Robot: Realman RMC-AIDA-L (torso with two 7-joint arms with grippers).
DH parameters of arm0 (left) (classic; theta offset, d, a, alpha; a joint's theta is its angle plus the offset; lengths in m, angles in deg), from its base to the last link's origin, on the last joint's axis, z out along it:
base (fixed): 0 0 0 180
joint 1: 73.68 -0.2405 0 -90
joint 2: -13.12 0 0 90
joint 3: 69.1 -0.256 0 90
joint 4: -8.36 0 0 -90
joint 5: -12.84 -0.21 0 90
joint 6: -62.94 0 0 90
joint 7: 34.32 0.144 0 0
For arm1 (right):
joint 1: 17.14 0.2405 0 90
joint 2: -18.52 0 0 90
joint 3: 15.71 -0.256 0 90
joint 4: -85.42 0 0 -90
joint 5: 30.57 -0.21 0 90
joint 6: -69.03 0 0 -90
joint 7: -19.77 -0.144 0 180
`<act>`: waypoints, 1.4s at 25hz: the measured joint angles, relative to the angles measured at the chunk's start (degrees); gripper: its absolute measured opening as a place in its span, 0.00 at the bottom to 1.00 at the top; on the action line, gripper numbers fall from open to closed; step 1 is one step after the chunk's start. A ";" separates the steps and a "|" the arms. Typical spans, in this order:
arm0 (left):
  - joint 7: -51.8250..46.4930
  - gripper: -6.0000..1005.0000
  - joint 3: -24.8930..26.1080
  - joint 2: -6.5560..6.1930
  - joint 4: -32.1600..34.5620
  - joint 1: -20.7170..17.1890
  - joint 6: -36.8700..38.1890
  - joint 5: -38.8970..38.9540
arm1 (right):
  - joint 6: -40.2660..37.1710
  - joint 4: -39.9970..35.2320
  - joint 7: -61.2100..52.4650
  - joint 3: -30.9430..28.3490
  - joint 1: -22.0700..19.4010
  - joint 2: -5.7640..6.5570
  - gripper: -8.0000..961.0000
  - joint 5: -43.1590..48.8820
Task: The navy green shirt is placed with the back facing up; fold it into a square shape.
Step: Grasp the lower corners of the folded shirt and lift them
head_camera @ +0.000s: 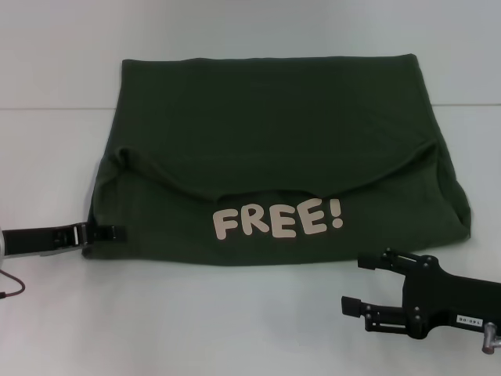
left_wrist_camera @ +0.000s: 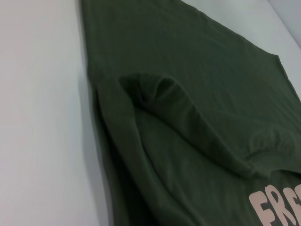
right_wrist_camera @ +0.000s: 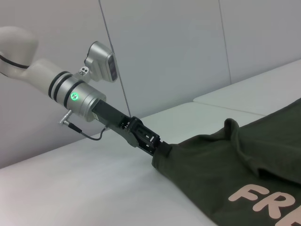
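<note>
Between left jaws, navy green shirt corner

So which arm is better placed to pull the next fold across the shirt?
Probably left: the left gripper is at the navy green shirt near-left corner, while the right gripper hangs open, clear of the cloth.

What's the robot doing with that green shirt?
It is folding the navy green shirt on the white table. The shirt is already partly folded, so the FREE! print shows. The left pincer is at the shirt's near left corner. The right pincer is open, just off the near edge.
</note>
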 joint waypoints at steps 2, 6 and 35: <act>0.00 0.60 -0.03 0.00 0.01 0.08 0.01 -0.08 | -0.12 -0.03 -0.31 -0.24 0.00 0.00 0.93 0.00; -0.02 0.44 -0.06 0.00 0.02 0.11 0.09 -0.14 | -0.71 -0.13 -0.54 -1.19 -0.15 0.04 0.93 0.00; 0.11 0.05 0.11 0.00 0.01 -0.06 0.59 -0.06 | 13.01 -11.30 -76.54 -2.16 15.84 10.43 0.92 31.88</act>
